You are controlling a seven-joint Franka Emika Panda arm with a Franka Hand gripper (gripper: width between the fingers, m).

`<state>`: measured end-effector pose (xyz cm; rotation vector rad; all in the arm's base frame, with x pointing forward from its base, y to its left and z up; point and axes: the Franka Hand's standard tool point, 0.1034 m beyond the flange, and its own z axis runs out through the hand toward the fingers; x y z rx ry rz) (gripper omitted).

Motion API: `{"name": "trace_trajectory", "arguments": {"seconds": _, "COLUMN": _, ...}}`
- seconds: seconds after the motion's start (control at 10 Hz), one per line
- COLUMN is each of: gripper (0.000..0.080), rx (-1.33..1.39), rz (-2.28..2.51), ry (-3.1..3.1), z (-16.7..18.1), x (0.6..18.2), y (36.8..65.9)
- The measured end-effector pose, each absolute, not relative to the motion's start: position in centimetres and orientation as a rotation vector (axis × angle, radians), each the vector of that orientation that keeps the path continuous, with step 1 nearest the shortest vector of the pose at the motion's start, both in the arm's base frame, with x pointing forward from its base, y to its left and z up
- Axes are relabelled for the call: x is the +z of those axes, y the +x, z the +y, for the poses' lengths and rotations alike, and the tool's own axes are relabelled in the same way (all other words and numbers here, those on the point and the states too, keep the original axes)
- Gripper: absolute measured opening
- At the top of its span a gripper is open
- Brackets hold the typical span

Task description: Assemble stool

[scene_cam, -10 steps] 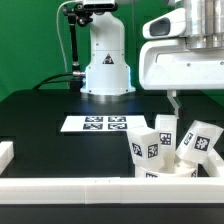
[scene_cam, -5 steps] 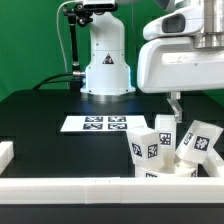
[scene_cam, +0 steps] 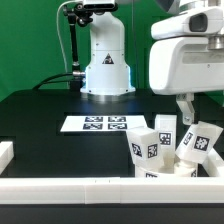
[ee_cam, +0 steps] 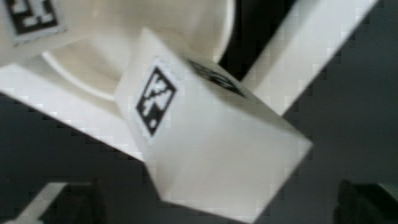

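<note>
**A:** Where's the stool at this point?

**B:** Nearly together. The seat [scene_cam: 165,172] lies low at the front, toward the exterior view's right, pressed up near the long white rail [scene_cam: 100,188] that runs along the front of the black table [scene_cam: 45,125]. Three blocky legs stand up out of that same cluster: one [scene_cam: 142,142] on the exterior view's left of the group, one [scene_cam: 165,131] behind it, and one [scene_cam: 197,143] tilted on the exterior view's right. All carry black-and-white tags.

**A:** Are the legs sitting in the seat or just beside it?

**B:** They're standing in it.

**A:** Anything else on the table?

**B:** The marker board [scene_cam: 104,124] lies flat farther back, well apart from the parts, in front of the robot's white base [scene_cam: 105,70]. A short piece of rail [scene_cam: 6,152] sits at the exterior view's left edge.

**A:** And the gripper?

**B:** The gripper [scene_cam: 186,112] hangs above the legs, just over the rear and right ones. One finger [scene_cam: 184,108] shows; the gripper is open. The wrist view is filled by a tagged leg [ee_cam: 196,125] very close up, with the curved seat [ee_cam: 107,55] behind it.
</note>
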<state>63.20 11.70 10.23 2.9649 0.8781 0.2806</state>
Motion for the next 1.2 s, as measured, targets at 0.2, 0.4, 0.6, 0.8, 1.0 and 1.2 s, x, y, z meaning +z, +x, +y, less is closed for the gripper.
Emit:
{"name": "trace_trajectory", "arguments": {"seconds": 0.2, "gripper": 0.0648, "rx": 0.275, "rz": 1.020, "ry": 2.900, "z": 11.43, "x": 10.17, "y": 63.27}}
{"name": "trace_trajectory", "arguments": {"seconds": 0.4, "gripper": 0.0648, "rx": 0.271, "rz": 1.288, "ry": 2.747, "z": 11.10, "x": 10.19, "y": 63.47}}
{"name": "trace_trajectory", "arguments": {"seconds": 0.6, "gripper": 0.0648, "rx": 0.254, "rz": 1.485, "ry": 2.597, "z": 11.71, "x": 10.06, "y": 63.06}}
{"name": "trace_trajectory", "arguments": {"seconds": 0.8, "gripper": 0.0648, "rx": 0.221, "rz": 1.660, "ry": 2.452, "z": 11.77, "x": 10.02, "y": 62.95}}
{"name": "trace_trajectory", "arguments": {"seconds": 1.0, "gripper": 0.0648, "rx": 0.192, "rz": 1.796, "ry": 2.325, "z": 11.83, "x": 9.86, "y": 62.87}}
{"name": "trace_trajectory", "arguments": {"seconds": 1.2, "gripper": 0.0648, "rx": 0.165, "rz": 1.895, "ry": 2.227, "z": 11.72, "x": 9.63, "y": 62.74}}
